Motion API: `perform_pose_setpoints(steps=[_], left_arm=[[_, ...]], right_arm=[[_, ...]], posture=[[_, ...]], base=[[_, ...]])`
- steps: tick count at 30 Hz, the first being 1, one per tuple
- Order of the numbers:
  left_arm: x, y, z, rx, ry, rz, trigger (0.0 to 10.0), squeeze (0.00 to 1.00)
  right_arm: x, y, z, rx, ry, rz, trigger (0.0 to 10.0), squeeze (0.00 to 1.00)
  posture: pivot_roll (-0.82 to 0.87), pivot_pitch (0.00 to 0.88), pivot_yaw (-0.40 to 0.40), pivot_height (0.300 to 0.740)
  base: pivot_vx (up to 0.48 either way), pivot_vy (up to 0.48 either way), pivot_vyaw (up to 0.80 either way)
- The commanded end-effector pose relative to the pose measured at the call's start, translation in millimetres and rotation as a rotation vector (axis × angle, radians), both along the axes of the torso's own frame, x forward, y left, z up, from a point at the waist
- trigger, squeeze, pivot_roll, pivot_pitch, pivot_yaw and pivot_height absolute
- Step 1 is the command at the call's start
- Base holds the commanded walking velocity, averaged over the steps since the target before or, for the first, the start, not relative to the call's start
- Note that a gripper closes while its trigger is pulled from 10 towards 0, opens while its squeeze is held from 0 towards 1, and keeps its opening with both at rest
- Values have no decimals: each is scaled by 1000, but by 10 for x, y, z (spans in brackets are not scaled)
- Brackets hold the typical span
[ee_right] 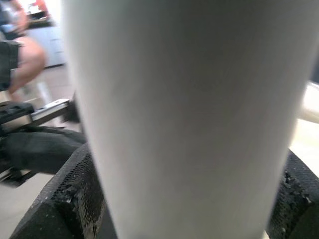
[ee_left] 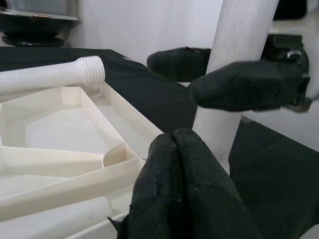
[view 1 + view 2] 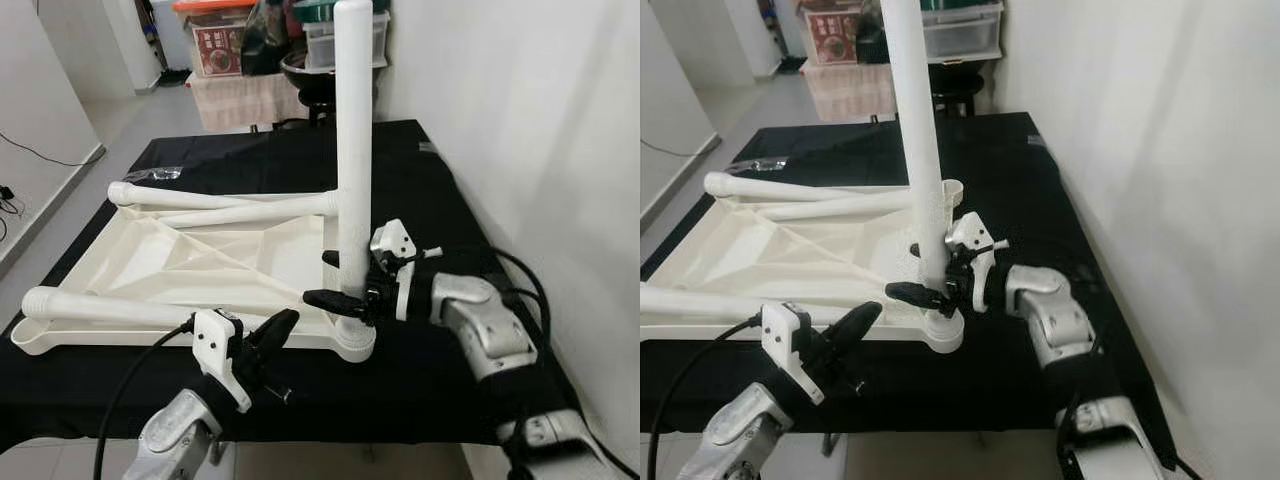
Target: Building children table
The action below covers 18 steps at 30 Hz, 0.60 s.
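Observation:
The white table top (image 3: 150, 260) lies upside down on a black cloth. One white leg (image 3: 353, 150) stands upright in the near right corner socket (image 3: 355, 342). My right gripper (image 3: 342, 279) is shut on this leg just above the socket, one finger on each side (image 1: 65, 199). My left gripper (image 3: 276, 330) hovers at the top's front edge, left of the socket, its fingers (image 2: 184, 164) pressed together on nothing. Another leg (image 3: 100, 305) lies across the near left corner. Two more legs (image 3: 200, 197) lie along the far side.
The black cloth (image 3: 430, 380) covers a table that ends just before me. A white wall (image 3: 540, 120) runs close along the right. Storage boxes (image 3: 215, 45) and a dark stool (image 3: 310, 80) stand behind the table. A clear plastic bag (image 3: 155, 175) lies at the far left.

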State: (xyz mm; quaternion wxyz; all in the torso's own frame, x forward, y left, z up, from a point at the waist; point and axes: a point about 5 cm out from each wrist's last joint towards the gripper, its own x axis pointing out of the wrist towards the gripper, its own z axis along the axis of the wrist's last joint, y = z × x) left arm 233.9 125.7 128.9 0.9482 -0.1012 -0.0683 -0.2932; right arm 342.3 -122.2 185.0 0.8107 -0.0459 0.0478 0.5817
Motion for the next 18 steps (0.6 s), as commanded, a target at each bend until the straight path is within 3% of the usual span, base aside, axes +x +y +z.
perform_pose_setpoints(steps=[1, 8, 9, 11, 18], left_arm=[[-10, 3, -48, 4, 18, 8, 10000, 0], [-20, -14, -55, 0, 21, 4, 10000, 0], [-22, -16, -55, -2, 21, 3, 10000, 0], [-24, -18, -52, -3, 21, 3, 10000, 0], [-24, -21, -49, -8, 20, 4, 10000, 0]], right_arm=[[41, 6, 32, -10, 2, 51, 10000, 0], [112, -44, 94, 5, 57, 158, 10000, 0], [105, -47, 91, 7, 70, 186, 471, 0], [93, -53, 81, 15, 90, 215, 0, 0], [73, -94, -29, 9, 106, 204, 0, 0]], posture=[[-14, 0, 16, 740], [-4, 0, 7, 740], [-3, 0, 6, 740], [-4, 0, 8, 740], [-7, 0, 7, 740]], base=[[0, 0, 0], [0, 0, 0], [0, 0, 0], [0, 0, 0], [0, 0, 0]])
